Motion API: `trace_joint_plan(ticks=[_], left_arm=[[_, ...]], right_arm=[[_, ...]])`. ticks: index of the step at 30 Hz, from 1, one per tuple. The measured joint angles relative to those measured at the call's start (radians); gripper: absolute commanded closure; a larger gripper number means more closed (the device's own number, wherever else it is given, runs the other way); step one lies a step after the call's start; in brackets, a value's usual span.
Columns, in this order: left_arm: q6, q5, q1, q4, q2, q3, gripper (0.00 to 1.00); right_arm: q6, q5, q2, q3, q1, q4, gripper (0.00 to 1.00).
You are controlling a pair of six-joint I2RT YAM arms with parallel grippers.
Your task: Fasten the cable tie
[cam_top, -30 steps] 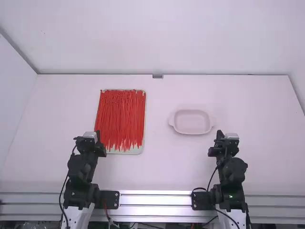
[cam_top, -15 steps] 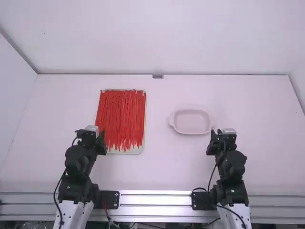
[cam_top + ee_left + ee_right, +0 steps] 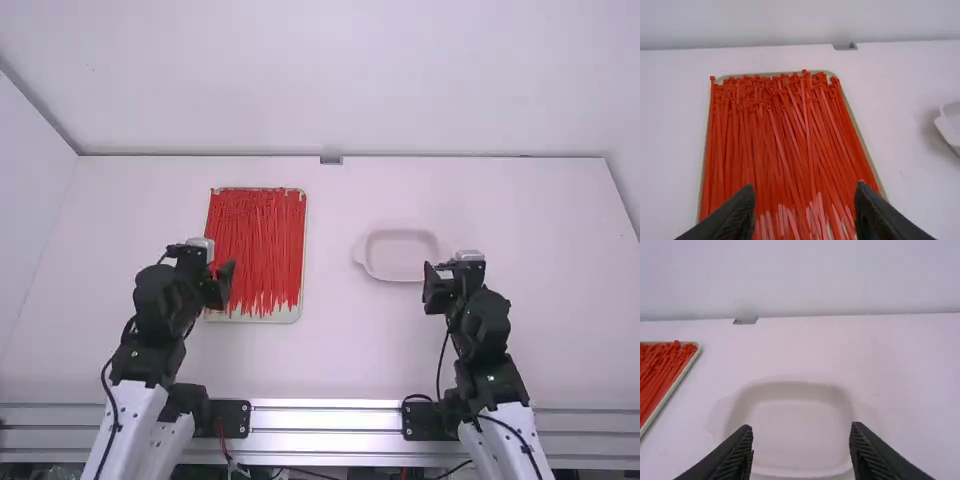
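Red cable ties (image 3: pixel 255 250) are heaped on tray (image 3: pixel 280 319), centre-left. White dish (image 3: pixel 400 277) is set centre-right. Left gripper (image 3: pixel 802 192) and right gripper (image 3: pixel 800 432) are held spread.

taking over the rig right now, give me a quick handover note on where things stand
Left pincer: open, empty, over the near end of the red cable ties.
Right pincer: open, empty, at the near edge of the white dish.
Things: the ties lie loose in a heap on the tray, left of the dish, which holds nothing; both sit on the white table.
Done: nothing yet; no tie lifted or looped.
Left: pick one tie, thread its tail through its head, pull it tight. The dish is probably where it goes after.
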Motion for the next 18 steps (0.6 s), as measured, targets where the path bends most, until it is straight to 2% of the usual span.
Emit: trace_joint_plan(ticks=[12, 18], left_arm=[[-0.002, 0.078, 0.008, -0.086, 0.267, 0.197, 0.2], [-0.002, 0.091, 0.011, -0.117, 0.364, 0.267, 0.12]], right_arm=[[0.124, 0.0, 0.242, 0.119, 0.057, -0.033, 0.2], [0.161, -0.002, 0.317, 0.166, 0.082, -0.074, 0.12]])
